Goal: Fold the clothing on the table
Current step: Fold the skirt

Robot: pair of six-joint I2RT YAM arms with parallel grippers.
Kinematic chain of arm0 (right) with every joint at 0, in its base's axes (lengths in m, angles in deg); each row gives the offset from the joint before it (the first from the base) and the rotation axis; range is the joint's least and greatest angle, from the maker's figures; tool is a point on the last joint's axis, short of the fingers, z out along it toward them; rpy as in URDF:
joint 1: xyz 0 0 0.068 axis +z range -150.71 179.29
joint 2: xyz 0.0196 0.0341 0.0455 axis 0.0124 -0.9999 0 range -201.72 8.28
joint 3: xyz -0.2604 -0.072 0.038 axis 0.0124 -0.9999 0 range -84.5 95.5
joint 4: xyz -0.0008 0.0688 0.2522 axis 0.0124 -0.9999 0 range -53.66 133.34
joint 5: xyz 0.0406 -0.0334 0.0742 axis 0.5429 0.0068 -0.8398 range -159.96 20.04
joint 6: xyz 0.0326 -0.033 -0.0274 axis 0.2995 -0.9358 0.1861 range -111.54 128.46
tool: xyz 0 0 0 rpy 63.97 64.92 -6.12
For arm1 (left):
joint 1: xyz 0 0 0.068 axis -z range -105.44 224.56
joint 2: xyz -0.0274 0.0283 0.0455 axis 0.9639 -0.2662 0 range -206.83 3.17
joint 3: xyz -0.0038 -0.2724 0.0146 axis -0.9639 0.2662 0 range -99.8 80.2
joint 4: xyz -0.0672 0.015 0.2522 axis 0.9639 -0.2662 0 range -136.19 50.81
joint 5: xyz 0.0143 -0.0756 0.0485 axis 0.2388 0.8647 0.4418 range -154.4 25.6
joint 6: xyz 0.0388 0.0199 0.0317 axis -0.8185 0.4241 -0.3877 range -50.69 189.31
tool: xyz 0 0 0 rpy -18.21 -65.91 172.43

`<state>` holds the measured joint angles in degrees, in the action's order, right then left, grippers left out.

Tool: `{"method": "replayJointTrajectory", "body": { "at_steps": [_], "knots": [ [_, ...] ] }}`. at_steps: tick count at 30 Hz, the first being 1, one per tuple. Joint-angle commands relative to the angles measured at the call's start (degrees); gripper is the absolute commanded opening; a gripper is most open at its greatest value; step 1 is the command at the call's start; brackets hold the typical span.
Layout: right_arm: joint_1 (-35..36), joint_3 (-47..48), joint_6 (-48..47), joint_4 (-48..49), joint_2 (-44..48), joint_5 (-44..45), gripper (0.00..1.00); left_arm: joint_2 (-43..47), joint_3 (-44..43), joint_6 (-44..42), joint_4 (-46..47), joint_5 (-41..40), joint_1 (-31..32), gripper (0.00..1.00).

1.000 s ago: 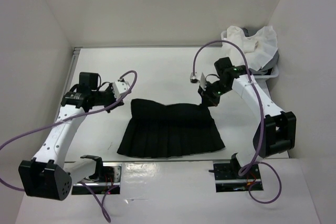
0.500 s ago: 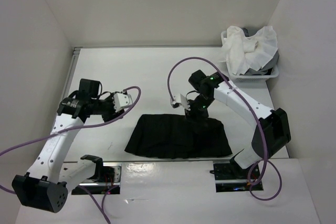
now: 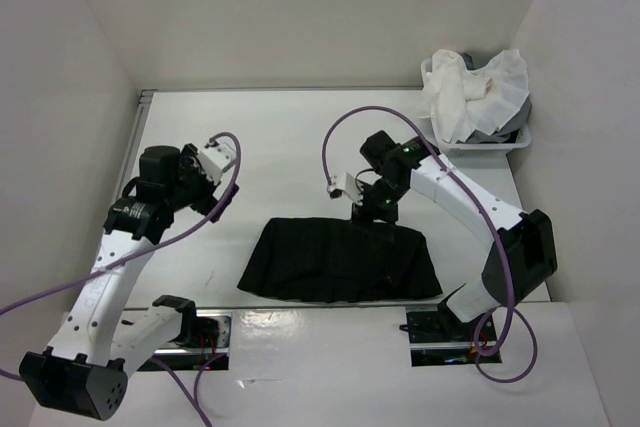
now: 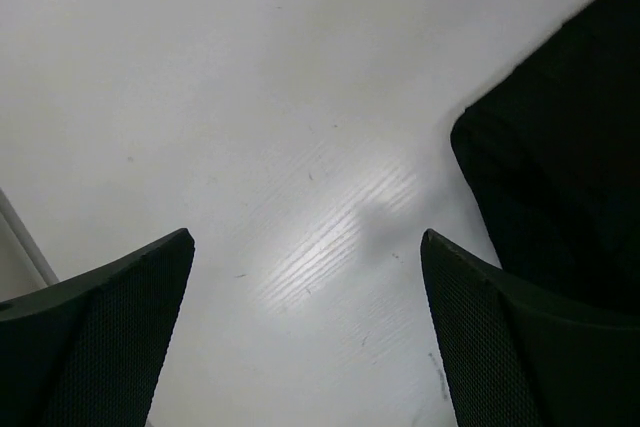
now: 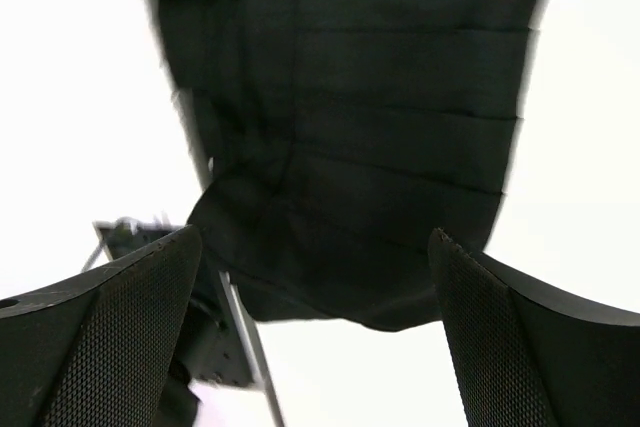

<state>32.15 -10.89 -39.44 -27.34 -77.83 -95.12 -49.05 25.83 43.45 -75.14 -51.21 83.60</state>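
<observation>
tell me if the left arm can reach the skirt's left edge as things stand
Probably yes: the left gripper hangs open over bare table, right beside the left edge of the skirt, and nothing lies between them.

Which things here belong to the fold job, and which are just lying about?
Job:
- black pleated skirt
- white table it lies on

Lying about:
- white basket at the table's far right corner
- white cloths heaped in it
- grey cloth under them
</observation>
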Motion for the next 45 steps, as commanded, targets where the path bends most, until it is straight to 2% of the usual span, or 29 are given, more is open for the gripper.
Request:
{"method": "replayJointTrajectory", "body": {
  "at_steps": [1,3,7,9,16,25,30,35,39,45],
  "knots": [
    [1.3,1.5,14.5,9.2,-0.8,4.2,0.98,1.3,-1.3,14.9,6.6,-7.3,-0.3,1.00],
    [3.1,-0.6,20.9,15.7,-2.0,8.0,0.98,1.3,-2.1,18.3,6.6,-8.9,-0.3,1.00],
    [4.9,-1.3,33.0,20.0,-7.9,10.9,0.98,0.2,-1.3,20.1,6.7,-7.1,-1.0,1.00],
    [4.9,-0.5,35.7,20.0,-10.4,11.5,0.98,-0.4,0.1,20.1,7.2,-7.1,-1.0,1.00],
    [5.5,0.8,37.7,15.8,-17.8,11.5,0.98,-5.5,0.8,21.8,7.7,-12.5,-1.0,1.00],
    [7.9,1.3,39.3,14.8,-16.2,13.3,0.98,-6.1,0.8,21.8,8.3,-14.2,-1.0,1.00],
    [9.2,1.3,39.3,14.8,-23.3,14.9,0.98,-6.7,0.8,22.4,8.3,-14.7,-1.0,1.00],
    [10.3,-0.5,41.9,22.1,-30.8,19.5,0.98,-6.7,0.8,22.9,8.8,-15.9,-1.0,1.00],
    [10.3,2.7,43.2,25.4,-34.1,23.3,0.98,-5.5,0.8,22.9,9.3,-17.0,-1.0,1.00],
    [10.3,14.4,42.0,28.5,-38.4,28.7,0.98,-4.4,0.8,23.4,9.3,-18.6,-1.0,1.00]
  ]
}}
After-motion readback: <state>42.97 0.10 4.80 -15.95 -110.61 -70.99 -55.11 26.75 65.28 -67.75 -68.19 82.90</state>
